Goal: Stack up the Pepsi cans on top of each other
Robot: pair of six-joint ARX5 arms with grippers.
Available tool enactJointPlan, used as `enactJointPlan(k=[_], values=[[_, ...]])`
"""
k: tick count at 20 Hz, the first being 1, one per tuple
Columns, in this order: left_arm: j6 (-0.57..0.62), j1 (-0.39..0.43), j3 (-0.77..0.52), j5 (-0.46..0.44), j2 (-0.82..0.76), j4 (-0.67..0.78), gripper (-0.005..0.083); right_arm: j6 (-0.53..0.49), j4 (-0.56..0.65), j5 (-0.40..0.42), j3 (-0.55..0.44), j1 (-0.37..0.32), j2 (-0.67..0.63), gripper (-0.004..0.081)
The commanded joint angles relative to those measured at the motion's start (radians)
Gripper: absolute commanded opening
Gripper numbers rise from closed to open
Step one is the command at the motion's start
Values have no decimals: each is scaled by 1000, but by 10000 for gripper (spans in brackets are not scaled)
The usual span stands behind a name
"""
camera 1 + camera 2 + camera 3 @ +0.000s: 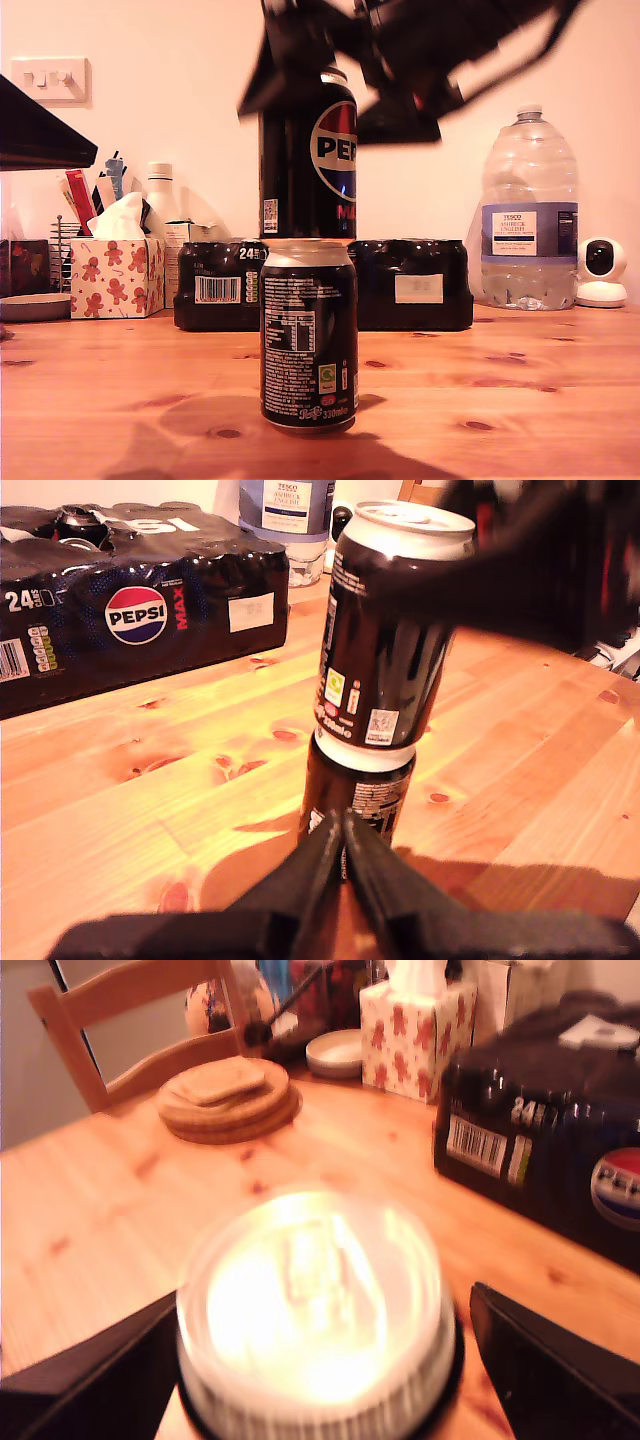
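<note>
While my second gripper [320,1360] brackets the upper can's [308,155] shiny lid, fingers wide, my first gripper [343,845] is pinched closed.

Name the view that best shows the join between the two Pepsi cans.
The first wrist view: the upper can sits on the lower can. The exterior view shows it head-on; the second wrist view shows only a blurred top.

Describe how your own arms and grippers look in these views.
My first gripper has two matte black fingers tapering to narrow wedge tips on a wide black base. My second gripper shows broad, flat black fingers. In the exterior view an arm is a blurred black angular shape.
</note>
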Motion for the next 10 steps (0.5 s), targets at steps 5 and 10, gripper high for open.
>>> enactJointPlan(k=[5, 10], values=[[3, -5, -18, 1, -3, 16, -23, 2, -83, -2, 74, 5, -103, 792], [3, -5, -18, 1, -3, 22, -23, 0, -225, 2, 161, 4, -206, 791]])
